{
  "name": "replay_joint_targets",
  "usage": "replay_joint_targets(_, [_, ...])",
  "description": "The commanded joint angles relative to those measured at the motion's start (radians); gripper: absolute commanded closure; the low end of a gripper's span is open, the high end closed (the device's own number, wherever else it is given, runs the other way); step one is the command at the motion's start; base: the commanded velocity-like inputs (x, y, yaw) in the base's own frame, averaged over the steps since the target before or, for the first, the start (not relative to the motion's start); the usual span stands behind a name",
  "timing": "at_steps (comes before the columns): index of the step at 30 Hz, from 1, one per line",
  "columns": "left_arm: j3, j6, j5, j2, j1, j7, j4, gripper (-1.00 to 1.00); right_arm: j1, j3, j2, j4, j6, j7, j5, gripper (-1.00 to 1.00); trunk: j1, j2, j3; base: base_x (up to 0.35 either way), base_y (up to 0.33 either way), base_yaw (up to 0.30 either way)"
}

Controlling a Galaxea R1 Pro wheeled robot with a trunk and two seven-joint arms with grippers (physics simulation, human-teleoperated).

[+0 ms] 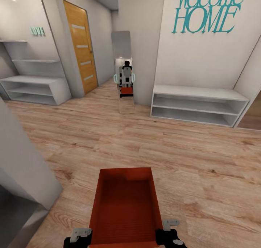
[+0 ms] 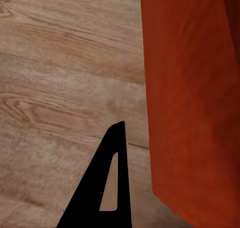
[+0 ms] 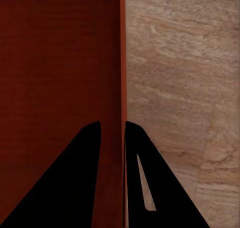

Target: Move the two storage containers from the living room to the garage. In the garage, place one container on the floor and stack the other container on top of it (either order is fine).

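The right gripper (image 3: 112, 133) pinches the storage container (image 1: 125, 208) wall; the left gripper (image 1: 80, 237) state is unclear. Keep it level while driving down the hallway.

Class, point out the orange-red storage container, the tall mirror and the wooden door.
storage container (image 1: 125, 208): head view, ribbed bottom inside.
mirror (image 1: 122, 52): head view, upper glass.
wooden door (image 1: 80, 46): head view, middle of the panel.
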Motion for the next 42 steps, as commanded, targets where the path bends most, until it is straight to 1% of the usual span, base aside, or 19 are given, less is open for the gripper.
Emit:
replay_joint_targets(1, [0.008,-0.003,0.003,0.0,0.0,0.001,0.001,1.0,-0.001,-0.006,0.0,0.0,-0.003,-0.006,0.002,1.0,0.001,0.0,-0.001,0.346,0.0,0.0])
replay_joint_targets(42, [0.008,-0.003,0.003,0.0,-0.001,0.001,0.001,1.0,-0.001,-0.006,0.0,0.0,-0.003,-0.006,0.002,1.0,0.001,0.0,-0.001,0.347,0.0,0.0])
